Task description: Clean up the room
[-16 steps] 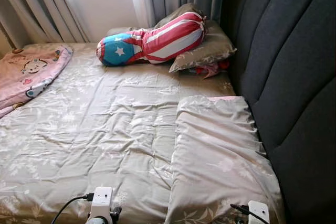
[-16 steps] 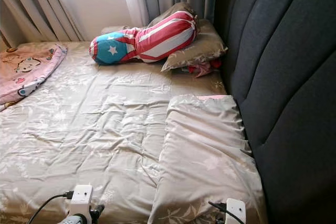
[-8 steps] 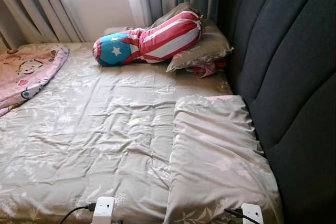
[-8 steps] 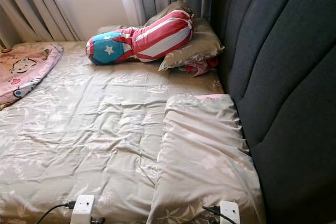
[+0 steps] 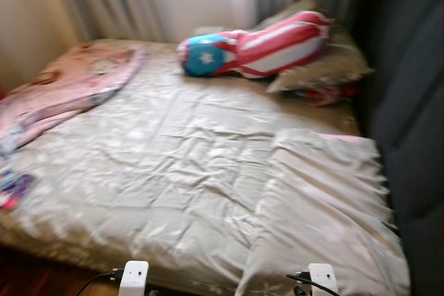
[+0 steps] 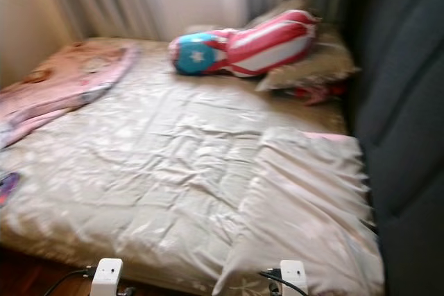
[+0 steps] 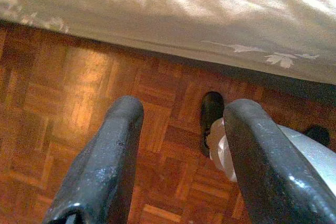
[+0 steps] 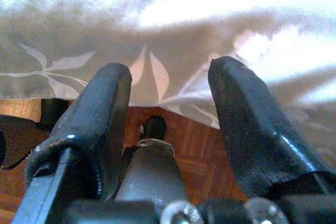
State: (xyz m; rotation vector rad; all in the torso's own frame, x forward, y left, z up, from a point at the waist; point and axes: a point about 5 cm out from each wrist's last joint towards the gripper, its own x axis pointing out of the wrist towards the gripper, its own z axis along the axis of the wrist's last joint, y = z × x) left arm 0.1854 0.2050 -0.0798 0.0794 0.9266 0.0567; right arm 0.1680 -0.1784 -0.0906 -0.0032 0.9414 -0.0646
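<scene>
Our left gripper [image 7: 173,156] hung low at the near edge of the bed [image 5: 187,171], its two black fingers spread apart and empty above the parquet floor [image 7: 63,103]. Our right gripper [image 8: 168,124] was likewise parted with nothing in it, close to the hanging leaf-print bedcover [image 8: 157,51]. Beyond them, a flat pillow [image 5: 326,206] lay near right by the dark headboard [image 5: 416,102], a striped star bolster [image 5: 257,45] rested on a far pillow [image 5: 326,67], and a pink blanket [image 5: 76,84] lay crumpled at far left.
</scene>
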